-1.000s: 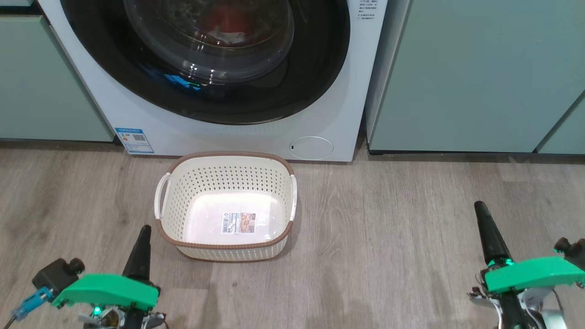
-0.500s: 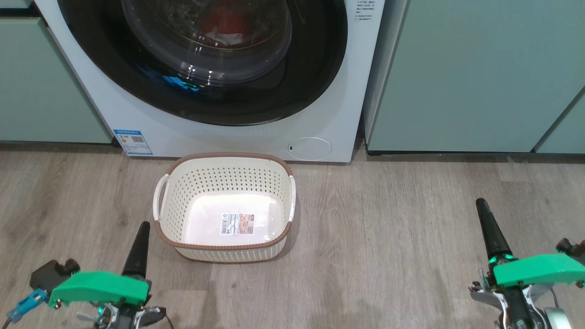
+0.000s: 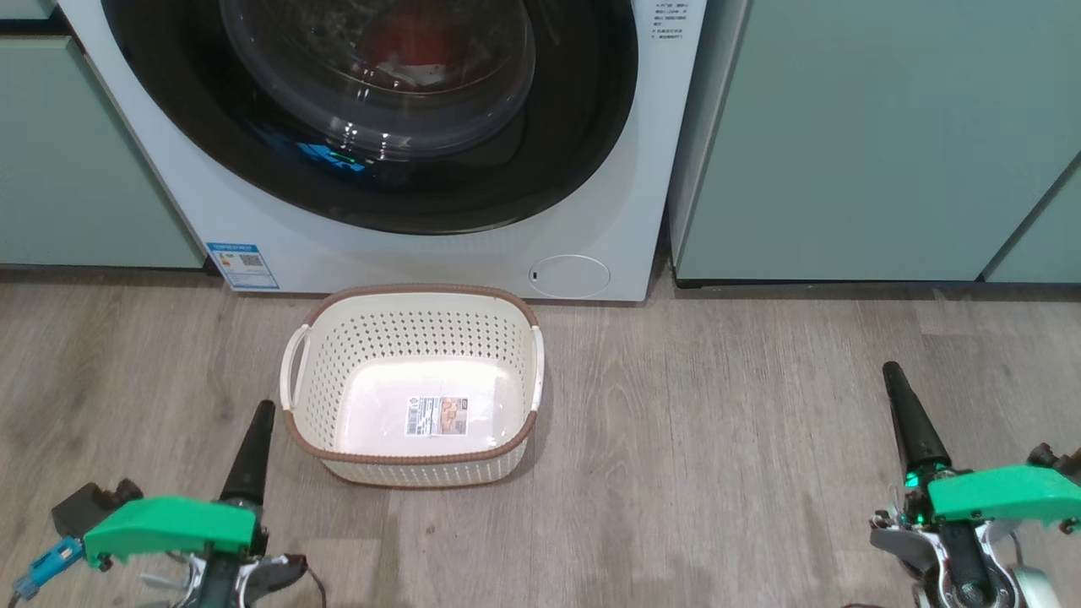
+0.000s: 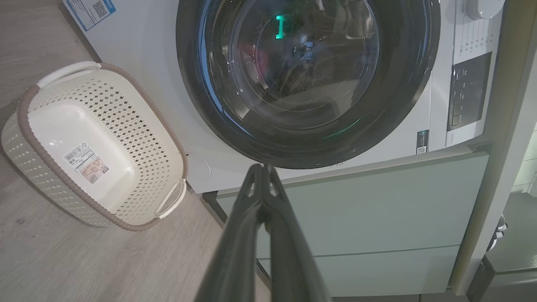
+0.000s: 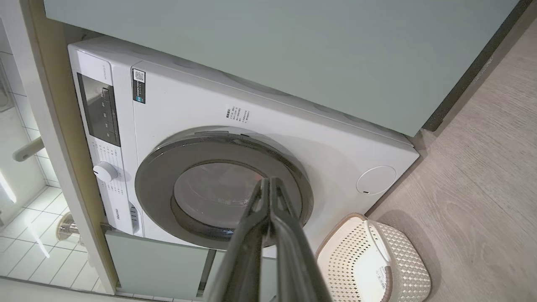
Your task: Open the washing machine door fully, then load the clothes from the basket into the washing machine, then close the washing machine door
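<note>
The washing machine (image 3: 591,219) stands at the top of the head view. Its door (image 3: 540,160) is closed flat against the front. Red clothes (image 3: 414,38) show dimly through the glass bowl. On the floor in front sits the basket (image 3: 422,333), with nothing in it but a label. My left gripper (image 3: 263,409) hovers just left of the basket, shut on nothing. My right gripper (image 3: 889,369) hangs far to the right over the floor, also shut and empty. The left wrist view looks past the left gripper (image 4: 262,167) at the door (image 4: 402,105) and the basket (image 4: 138,126). The right wrist view holds the right gripper (image 5: 268,181), the door (image 5: 155,184) and the basket (image 5: 402,247).
Pale green cabinets (image 3: 861,143) flank the machine on both sides. Wooden floor (image 3: 718,439) stretches between the basket and my right gripper. A control panel (image 5: 100,111) and a dial (image 5: 105,171) sit at the machine's top. A tiled area (image 5: 25,235) lies beyond it.
The whole head picture has drifted slightly, so the camera moved. Both grippers sit a little further outward and their tips a little higher in that view. Both stay shut.
</note>
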